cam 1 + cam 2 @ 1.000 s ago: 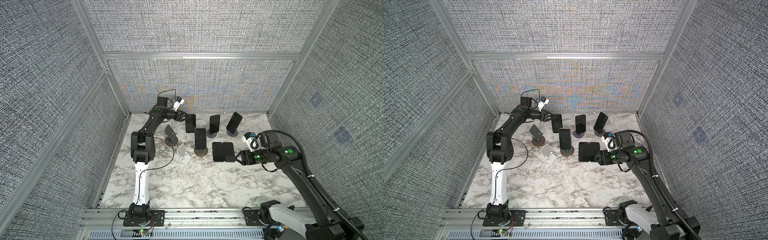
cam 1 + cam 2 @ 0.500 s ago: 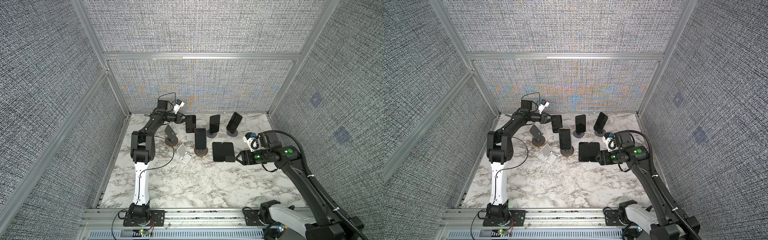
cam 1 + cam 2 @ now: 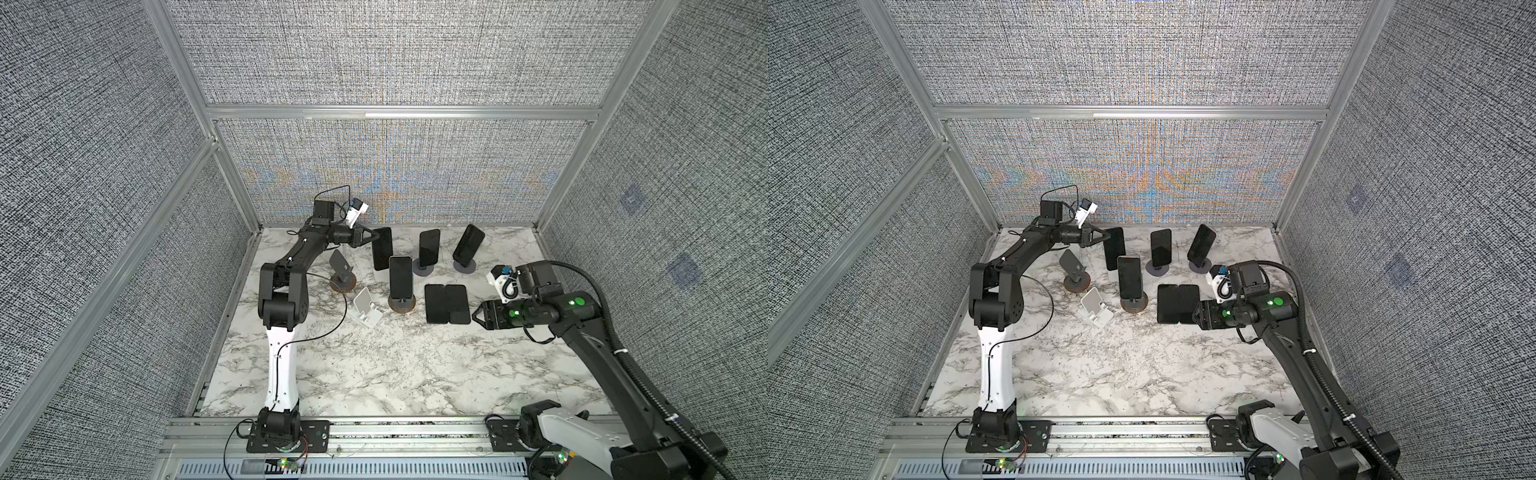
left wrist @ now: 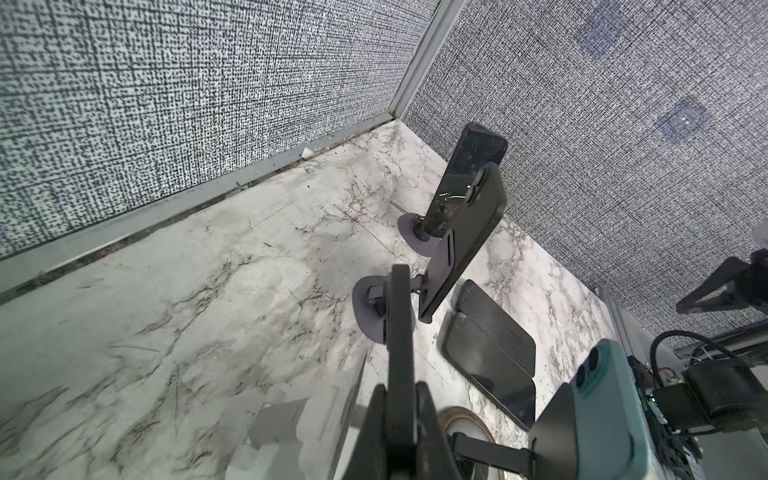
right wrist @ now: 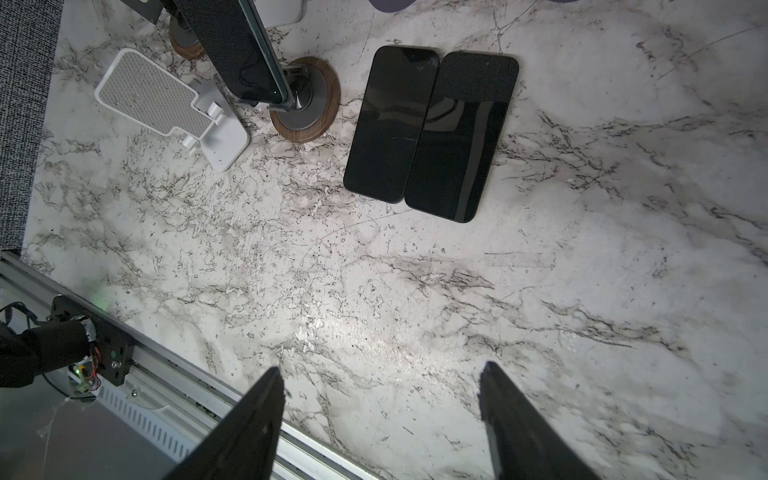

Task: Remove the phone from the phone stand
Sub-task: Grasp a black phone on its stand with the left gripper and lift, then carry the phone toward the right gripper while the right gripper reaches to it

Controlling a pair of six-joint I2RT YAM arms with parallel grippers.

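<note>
Phones fill the back of the marble table (image 3: 374, 374) in both top views. You have the left gripper (image 3: 376, 237) stretched to the far left of that row, its jaws pinched on the upper edge of the phone (image 3: 382, 255), which stands upright there. The phone's lower end drops behind the green-cased phone (image 3: 400, 277) on the wood-based stand (image 3: 402, 306), so you cannot tell from above what it rests on. To the right, two more phones lean on grey stands. An empty wood-based stand (image 3: 343, 276) and a white stand (image 3: 368, 309) sit nearer the left arm. Two flat phones (image 3: 446, 303) lie side by side and touching on the marble. Your right gripper (image 3: 476, 314) hangs just beside their right edge, touching neither.

From the left wrist you see the phone edge-on, a thin dark slab clamped between both fingers (image 4: 372, 419). A pale, blurred phone stand (image 4: 286, 415) lies just below the grip, and you cannot tell whether the phone sits in it. Beyond are the grey stands, the flat pair and the green case.

From the right wrist, your two fingertips (image 5: 266, 399) stand wide apart over bare marble with nothing between them. The flat phones lie well ahead of them, with the white stand and the wood-based stand off to one side.
</note>
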